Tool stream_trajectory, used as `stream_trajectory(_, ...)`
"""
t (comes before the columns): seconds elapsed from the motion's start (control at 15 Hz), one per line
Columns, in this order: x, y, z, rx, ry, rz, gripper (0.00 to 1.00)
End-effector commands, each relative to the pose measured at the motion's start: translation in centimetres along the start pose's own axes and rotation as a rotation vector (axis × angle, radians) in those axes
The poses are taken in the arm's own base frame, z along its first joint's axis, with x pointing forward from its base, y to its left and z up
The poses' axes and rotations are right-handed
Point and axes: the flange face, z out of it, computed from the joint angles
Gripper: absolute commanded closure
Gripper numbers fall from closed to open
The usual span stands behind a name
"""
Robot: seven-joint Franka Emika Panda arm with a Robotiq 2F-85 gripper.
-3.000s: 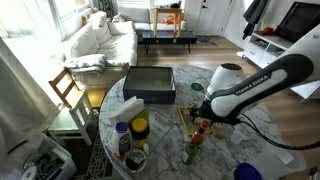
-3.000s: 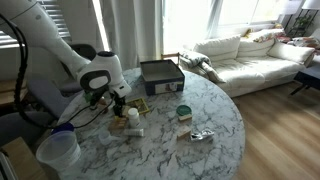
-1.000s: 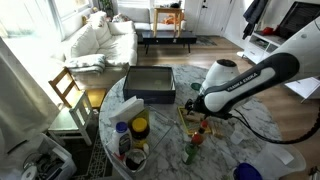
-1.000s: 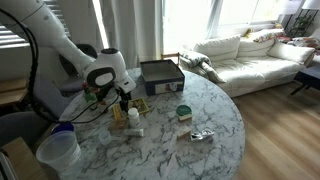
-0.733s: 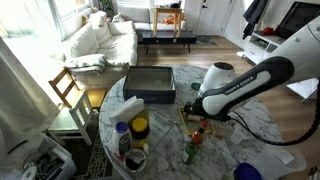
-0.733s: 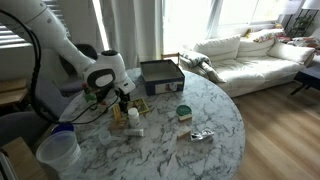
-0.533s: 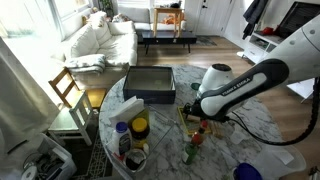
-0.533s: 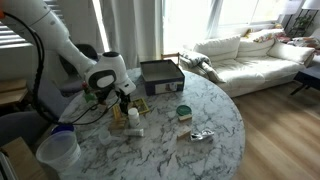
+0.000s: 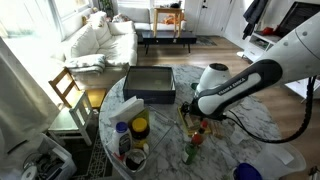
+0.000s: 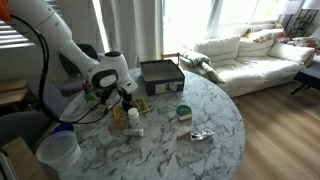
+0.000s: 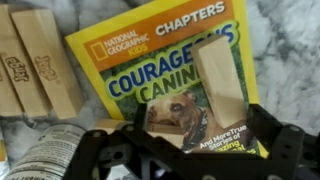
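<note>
So we had the tool (image 11: 190, 148) wide open with nothing in it, hovering right over the yellow dog book (image 11: 140, 75), which lay flat on the marble surface (image 11: 295, 45). Two wooden blocks were lying on the cover. Three more blocks (image 11: 35, 60) sat side by side just off the book's edge, with a labelled container (image 11: 45, 150) near them.

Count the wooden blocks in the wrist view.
5. Three blocks lie side by side on the table, left of the book; two blocks lie on its cover. More may hide behind the jaws.
</note>
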Motion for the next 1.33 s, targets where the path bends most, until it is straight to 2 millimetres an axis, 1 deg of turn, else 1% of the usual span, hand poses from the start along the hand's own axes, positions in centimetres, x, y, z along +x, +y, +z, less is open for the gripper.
stream_trajectory(0.0,0.6,0.4,0.4,-0.053,-0.002,0.019,0.0)
stream_trajectory(0.27,1.7,0.6,-1.2,-0.083,-0.004,0.037,0.0)
stream_trajectory(0.6,2.7,1.5,-2.5,-0.127,-0.05,-0.02,0.0)
stream_trajectory(1.0,3.5,3.1,-2.3,-0.154,-0.076,-0.088,0.0)
stream_trajectory(1.27,3.5,3.5,-1.9,-0.163,-0.08,-0.12,0.0)
